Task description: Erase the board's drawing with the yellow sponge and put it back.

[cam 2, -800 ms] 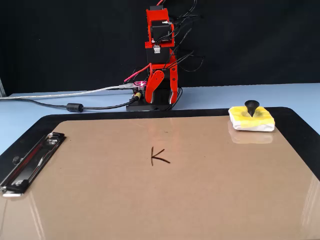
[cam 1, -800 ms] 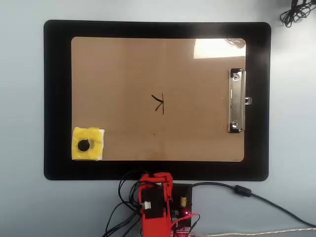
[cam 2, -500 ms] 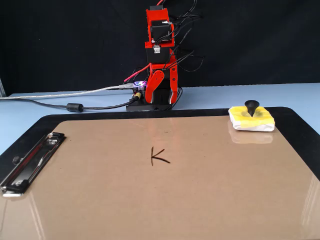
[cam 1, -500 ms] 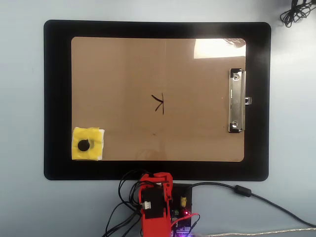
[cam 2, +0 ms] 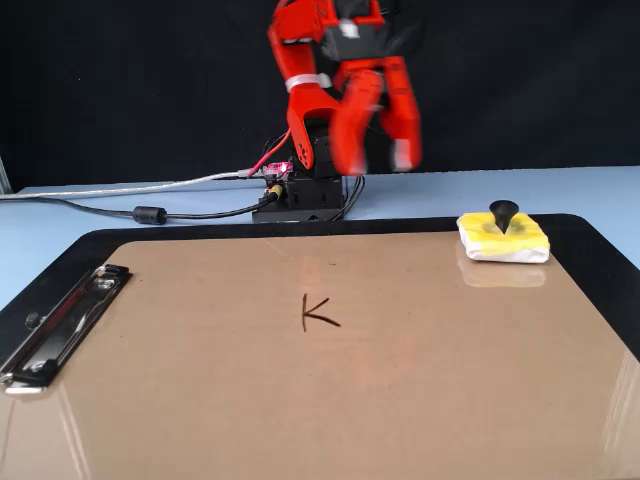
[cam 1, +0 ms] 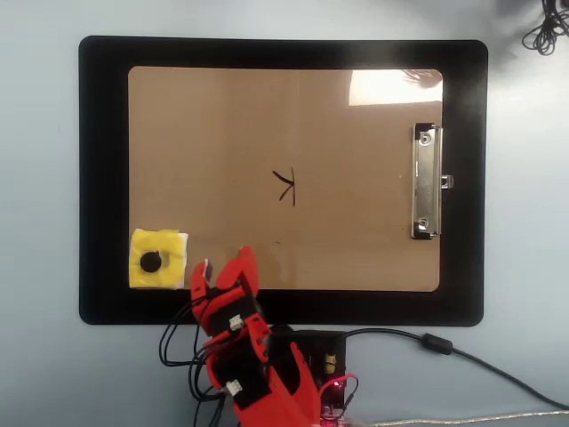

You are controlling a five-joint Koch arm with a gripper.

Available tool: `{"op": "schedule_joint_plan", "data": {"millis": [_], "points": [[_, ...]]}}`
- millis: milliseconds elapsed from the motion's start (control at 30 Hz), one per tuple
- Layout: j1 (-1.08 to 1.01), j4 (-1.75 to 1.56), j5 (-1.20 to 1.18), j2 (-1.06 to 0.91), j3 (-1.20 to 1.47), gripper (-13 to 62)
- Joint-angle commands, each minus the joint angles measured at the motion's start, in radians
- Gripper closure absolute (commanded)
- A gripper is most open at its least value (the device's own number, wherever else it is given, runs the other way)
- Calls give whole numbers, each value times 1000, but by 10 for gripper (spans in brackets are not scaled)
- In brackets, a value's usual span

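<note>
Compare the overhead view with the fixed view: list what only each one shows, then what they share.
Only the overhead view shows the whole black mat outline, the pale table on every side, a bright glare patch on the board, and a tangle of dark cable in the top right corner.

Only the fixed view shows the black backdrop, the sponge's knob as a raised cone, and the tool hanging open above the table.

Both show the K-like drawing, the yellow sponge on a board corner, the silver clip and the red arm.
</note>
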State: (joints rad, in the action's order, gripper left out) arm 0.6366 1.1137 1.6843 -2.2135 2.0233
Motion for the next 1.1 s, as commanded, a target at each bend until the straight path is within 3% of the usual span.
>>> {"op": "schedule_joint_plan", "data": {"millis": [0,167,300,467,600,1067], "points": [[124,-370,149,-6,55,157],[425,-902,202,8,295,156],[468,-1129,193,110,408,156],[474,-1244,117,288,408,155],[468,-1252,9,310,414,155],[465,-1404,2,509,410,161]]}}
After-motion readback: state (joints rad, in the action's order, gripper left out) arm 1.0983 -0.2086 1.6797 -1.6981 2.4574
